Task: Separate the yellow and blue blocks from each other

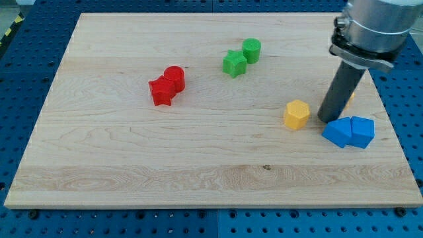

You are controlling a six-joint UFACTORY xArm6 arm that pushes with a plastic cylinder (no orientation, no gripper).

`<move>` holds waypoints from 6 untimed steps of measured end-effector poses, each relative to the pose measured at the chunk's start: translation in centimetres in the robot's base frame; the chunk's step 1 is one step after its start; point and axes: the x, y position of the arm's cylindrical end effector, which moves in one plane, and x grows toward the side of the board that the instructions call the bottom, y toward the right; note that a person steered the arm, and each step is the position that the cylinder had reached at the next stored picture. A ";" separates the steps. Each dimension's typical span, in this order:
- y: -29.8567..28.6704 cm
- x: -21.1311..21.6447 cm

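While the rod stands upright near the view's right edge, the scene reads so:

Tip: my tip (327, 119) rests on the counter (132, 152) between the yellow hexagonal block (297, 114) and the blue pair — just above the left blue block.
Tool: a plain rod; it has nothing to open, close or hold.
Yellow: the hexagonal block lies left of the rod, clear of the blues; a second yellow block (350, 96) shows only as a sliver behind the rod.
Blue: two blue blocks (349, 131) touch each other, at the tip's lower right.
Red: two red blocks (166, 84) touch, left of centre.
Green: two green blocks (241, 56) touch — toward the view's top.
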 end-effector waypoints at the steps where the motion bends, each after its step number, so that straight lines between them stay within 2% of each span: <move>1: 1.6 0.5; 2: 0.6 3.2; 3: -1.9 3.9; 5: -3.3 -0.8; 6: -3.7 0.5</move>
